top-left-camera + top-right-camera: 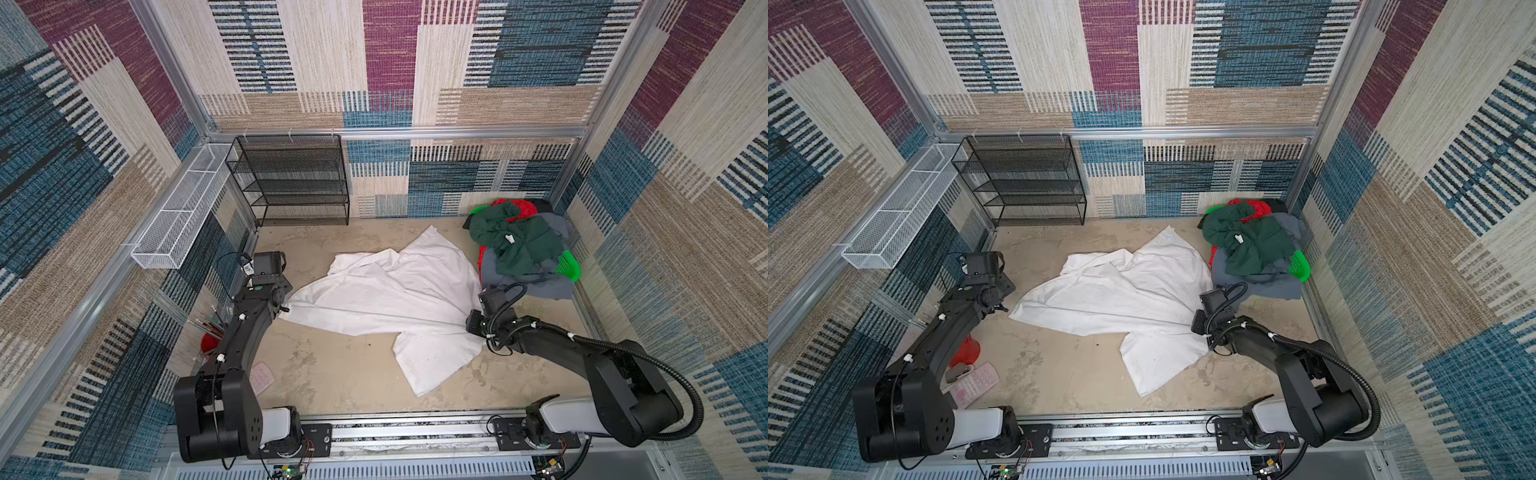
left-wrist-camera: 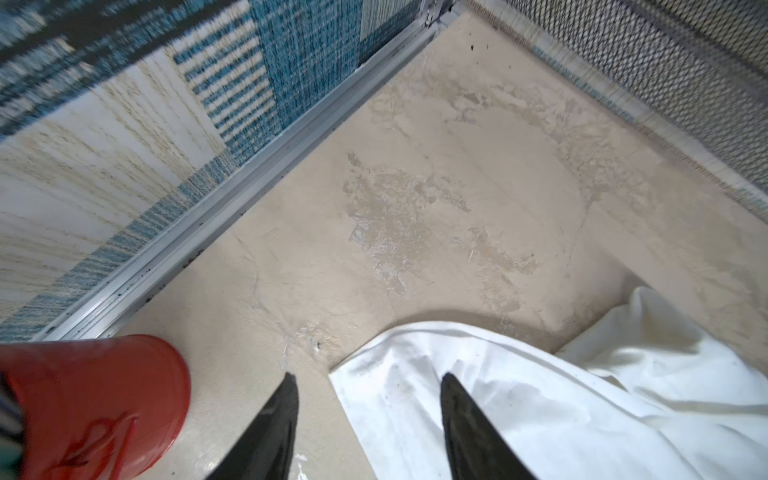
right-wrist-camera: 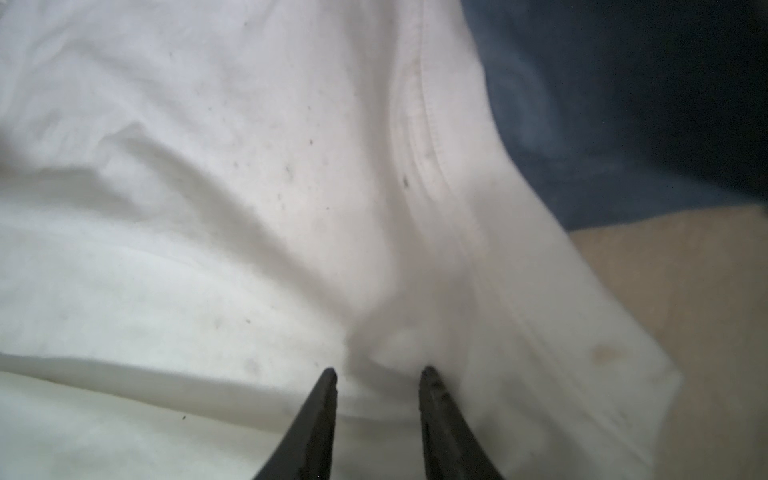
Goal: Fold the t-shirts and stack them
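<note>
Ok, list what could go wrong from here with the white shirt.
1. The left gripper stands open with only the corner of the large white cloth t-shirt under it; closing may miss the cloth.
2. The red cylindrical cup sits right beside that gripper and could get knocked.
3. The right gripper stands open over a bunched fold, so closing and pulling may drag the shirt crumpled, perhaps catching the grey-blue shirt beside it.
</note>
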